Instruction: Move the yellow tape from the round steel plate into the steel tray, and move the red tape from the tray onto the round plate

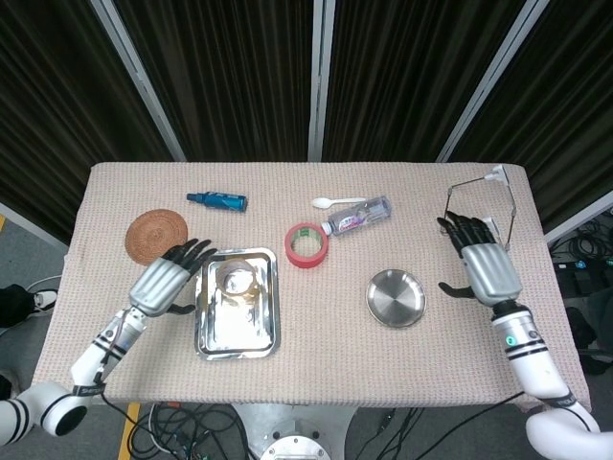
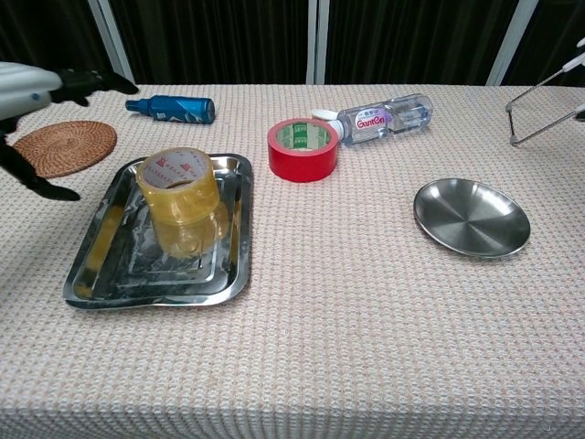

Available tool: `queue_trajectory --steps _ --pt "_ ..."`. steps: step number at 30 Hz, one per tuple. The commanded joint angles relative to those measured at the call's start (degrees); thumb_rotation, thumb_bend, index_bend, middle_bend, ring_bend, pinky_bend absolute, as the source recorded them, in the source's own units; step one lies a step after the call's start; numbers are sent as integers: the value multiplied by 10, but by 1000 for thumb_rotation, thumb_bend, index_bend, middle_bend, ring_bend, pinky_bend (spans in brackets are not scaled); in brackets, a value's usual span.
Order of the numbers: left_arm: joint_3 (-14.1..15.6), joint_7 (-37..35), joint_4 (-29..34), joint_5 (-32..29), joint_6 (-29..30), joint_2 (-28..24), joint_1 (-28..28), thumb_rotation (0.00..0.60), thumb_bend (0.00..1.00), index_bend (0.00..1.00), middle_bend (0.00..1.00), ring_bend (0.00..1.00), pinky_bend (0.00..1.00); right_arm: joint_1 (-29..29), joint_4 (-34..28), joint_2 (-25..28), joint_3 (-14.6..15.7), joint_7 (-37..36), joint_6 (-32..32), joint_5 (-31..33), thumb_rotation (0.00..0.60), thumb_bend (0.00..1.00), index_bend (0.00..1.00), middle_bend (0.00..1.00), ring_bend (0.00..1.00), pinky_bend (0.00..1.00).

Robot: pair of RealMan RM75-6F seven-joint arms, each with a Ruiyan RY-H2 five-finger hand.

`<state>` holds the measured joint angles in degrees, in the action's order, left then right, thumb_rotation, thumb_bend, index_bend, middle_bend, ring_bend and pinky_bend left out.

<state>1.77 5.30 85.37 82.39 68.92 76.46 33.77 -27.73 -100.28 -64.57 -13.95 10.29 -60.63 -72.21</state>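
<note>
The yellow tape (image 1: pixel 238 282) (image 2: pixel 179 198) lies flat in the far half of the steel tray (image 1: pixel 215 333) (image 2: pixel 101 265). My left hand (image 1: pixel 168 278) (image 2: pixel 37 91) hovers just left of the tray, fingers spread and empty. The red tape (image 1: pixel 306 244) (image 2: pixel 303 148) rests on the tablecloth beyond the tray's right corner, outside it. The round steel plate (image 1: pixel 396 298) (image 2: pixel 471 217) sits bare at the right. My right hand (image 1: pixel 484 264) is open above the table to the right of the plate; the chest view does not show it.
A water bottle (image 1: pixel 356 217) (image 2: pixel 382 119) and a white spoon (image 1: pixel 335 202) lie behind the red tape. A blue bottle (image 1: pixel 218 200) (image 2: pixel 174 108) and a woven coaster (image 1: pixel 155 236) (image 2: pixel 64 146) are at the back left. A wire rack (image 1: pixel 481 206) stands at the back right.
</note>
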Motion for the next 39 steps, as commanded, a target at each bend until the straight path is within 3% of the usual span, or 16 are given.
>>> queue_trajectory --steps 1,8,15,20,26,39 --pt "10 27 24 -40 66 -22 -75 600 26 35 0 0 170 -89 9 -41 -23 81 85 48 600 82 0 0 0 10" --pt "23 11 33 -39 127 -48 -145 600 25 35 3 0 161 -233 95 -137 -30 198 189 191 600 64 0 0 0 0" --pt "25 -13 25 -7 165 -47 -183 600 25 35 20 0 161 -352 226 -234 2 291 227 354 600 59 0 0 0 0" --pt "21 -23 25 6 177 -45 -199 600 25 35 21 0 162 -402 295 -283 21 311 244 425 600 58 0 0 0 0" --pt "17 -31 19 13 178 -45 -212 600 25 35 28 0 162 -435 347 -322 39 310 261 454 600 59 0 0 0 0" --pt "1 -56 -7 22 177 -42 -232 600 26 35 29 0 161 -470 407 -362 40 278 271 438 600 59 0 0 0 0"
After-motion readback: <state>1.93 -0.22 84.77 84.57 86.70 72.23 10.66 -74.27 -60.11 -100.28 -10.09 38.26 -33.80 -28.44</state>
